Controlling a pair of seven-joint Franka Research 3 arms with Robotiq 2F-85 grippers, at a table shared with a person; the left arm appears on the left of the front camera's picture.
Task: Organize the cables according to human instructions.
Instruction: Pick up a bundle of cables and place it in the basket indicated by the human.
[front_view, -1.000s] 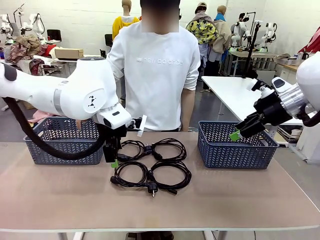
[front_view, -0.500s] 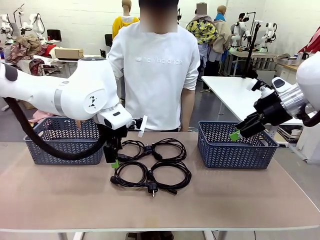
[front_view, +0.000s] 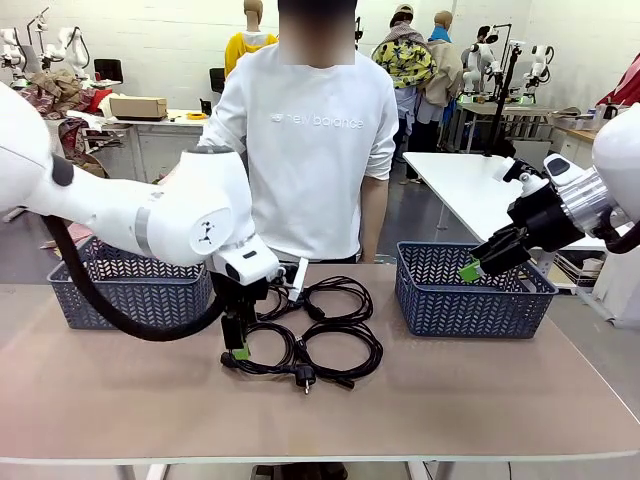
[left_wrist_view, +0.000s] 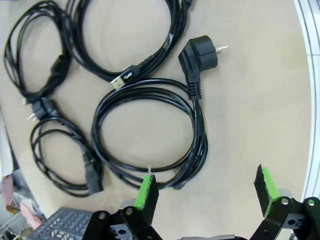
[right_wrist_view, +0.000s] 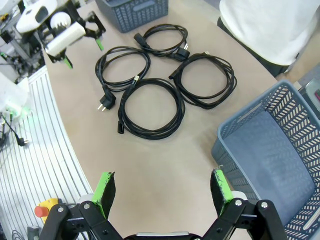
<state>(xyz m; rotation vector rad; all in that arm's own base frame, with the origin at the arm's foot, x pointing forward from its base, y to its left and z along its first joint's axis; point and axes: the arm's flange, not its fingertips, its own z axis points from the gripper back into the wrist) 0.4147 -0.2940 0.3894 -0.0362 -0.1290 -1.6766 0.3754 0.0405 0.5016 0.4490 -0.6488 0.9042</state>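
I see my left gripper (front_view: 240, 350) wide and empty at the near-left coil of four cables (front_view: 305, 335) mid-surface (front_view: 450, 390), and my right gripper (front_view: 468, 270) wide, empty, near the right basket (front_view: 470, 305).

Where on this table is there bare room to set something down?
Bare tabletop lies in front of the right basket and in front of the left basket, along the near edge. The middle is crowded: four cables, with the left gripper over them.

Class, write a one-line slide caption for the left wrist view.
The left gripper, jaws open, hovers above a coiled black cable, three more coils beside it on the table.
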